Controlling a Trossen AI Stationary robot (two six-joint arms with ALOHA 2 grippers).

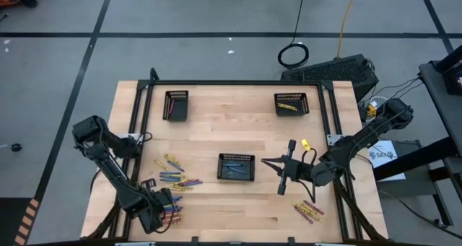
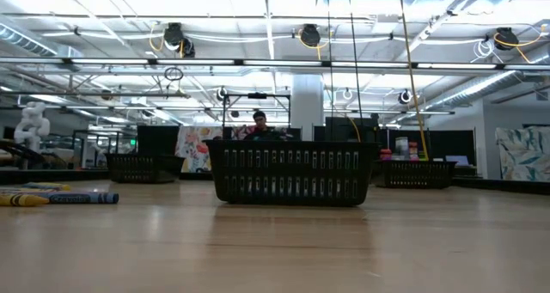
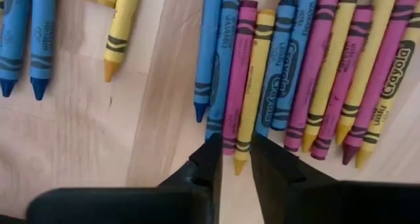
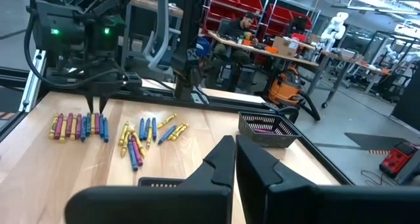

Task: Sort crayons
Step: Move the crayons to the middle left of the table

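Narrowly parted, the left gripper (image 3: 235, 159) straddles the tip of a yellow crayon (image 3: 252, 86) packed in a row of crayons (image 1: 169, 210) near the table (image 1: 253, 210)'s front-left corner; its neighbours may get dragged. Right gripper (image 4: 235, 159), jaws pressed together, waits right of centre.

Tightly packed crayons (image 3: 275, 73) flank the left pincer (image 3: 235, 159); bare wood beside them.
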